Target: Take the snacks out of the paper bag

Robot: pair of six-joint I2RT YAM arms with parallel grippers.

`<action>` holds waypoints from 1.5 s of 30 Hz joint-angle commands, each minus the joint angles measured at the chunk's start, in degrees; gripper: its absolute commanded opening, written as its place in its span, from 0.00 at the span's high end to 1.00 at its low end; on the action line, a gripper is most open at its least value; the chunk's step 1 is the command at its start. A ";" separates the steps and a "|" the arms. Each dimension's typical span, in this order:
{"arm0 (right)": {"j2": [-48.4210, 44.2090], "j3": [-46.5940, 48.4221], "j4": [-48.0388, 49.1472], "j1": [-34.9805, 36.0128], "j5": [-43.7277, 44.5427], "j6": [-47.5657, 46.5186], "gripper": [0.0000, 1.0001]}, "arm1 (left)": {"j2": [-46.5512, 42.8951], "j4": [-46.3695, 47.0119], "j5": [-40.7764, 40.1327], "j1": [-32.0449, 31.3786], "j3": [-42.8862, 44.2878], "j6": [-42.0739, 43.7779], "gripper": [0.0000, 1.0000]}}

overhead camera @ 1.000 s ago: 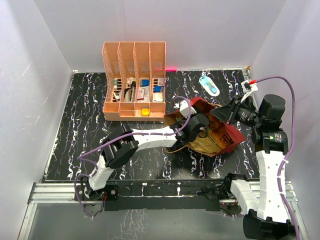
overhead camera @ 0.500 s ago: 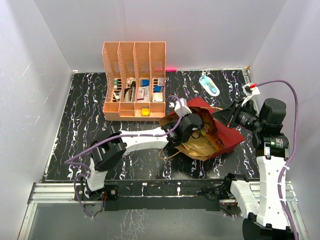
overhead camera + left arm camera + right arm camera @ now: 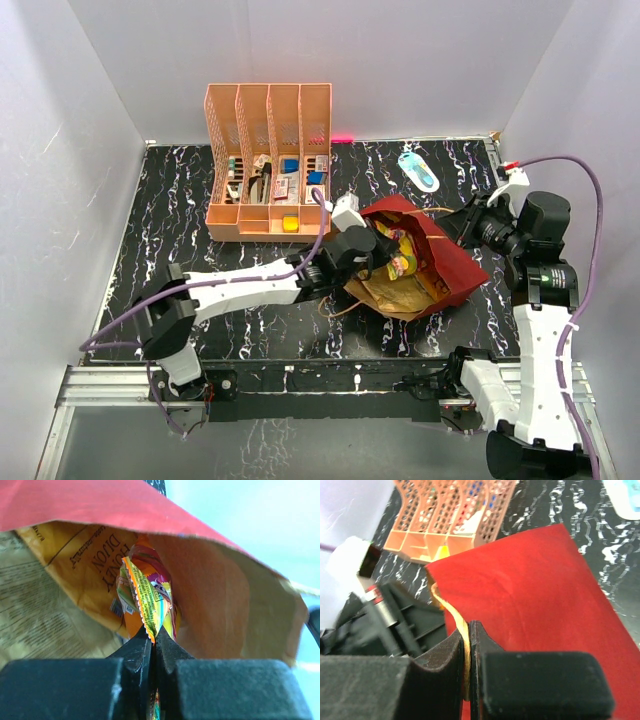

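The dark red paper bag (image 3: 447, 262) lies on its side with its mouth towards the left. My left gripper (image 3: 383, 252) is at the mouth, shut on the edge of an orange-red and yellow candy packet (image 3: 403, 262). In the left wrist view the gripper (image 3: 155, 635) pinches that packet (image 3: 147, 597), and a mustard-gold chip bag (image 3: 90, 570) lies beside it in the brown inside. My right gripper (image 3: 463, 222) is shut on the bag's thin loop handle (image 3: 451, 611), above the bag's red side (image 3: 530, 595). The other snacks are hidden.
A peach slotted organiser (image 3: 268, 165) stands at the back left, close to the bag's mouth, and shows in the right wrist view (image 3: 455, 515). A light-blue-and-white oval packet (image 3: 417, 170) lies at the back right. White walls enclose the table.
My left gripper has risen, and the candy packet now shows at the mouth. My right gripper has shifted slightly right, still holding the handle.
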 commanded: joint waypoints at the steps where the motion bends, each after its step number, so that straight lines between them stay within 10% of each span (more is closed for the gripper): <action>1: 0.81 4.04 2.07 0.17 10.75 0.41 0.92 | -11.72 0.13 4.03 -0.38 -3.31 3.27 1.00; 16: -0.37 1.48 2.95 0.79 21.56 -8.16 0.92 | -47.50 -37.75 6.49 -0.08 -0.38 24.62 1.00; 27: -3.44 -0.82 3.05 1.66 20.71 -8.26 0.92 | -41.54 -77.10 -14.60 -0.07 7.41 19.27 1.00; 34: -3.47 -1.73 2.78 1.61 18.67 -7.42 0.92 | -41.32 -62.45 -1.79 4.28 -5.08 24.14 1.00; 45: -2.50 -0.96 2.17 1.62 16.98 -6.19 0.92 | -32.78 -35.81 49.44 35.76 -17.54 31.07 1.00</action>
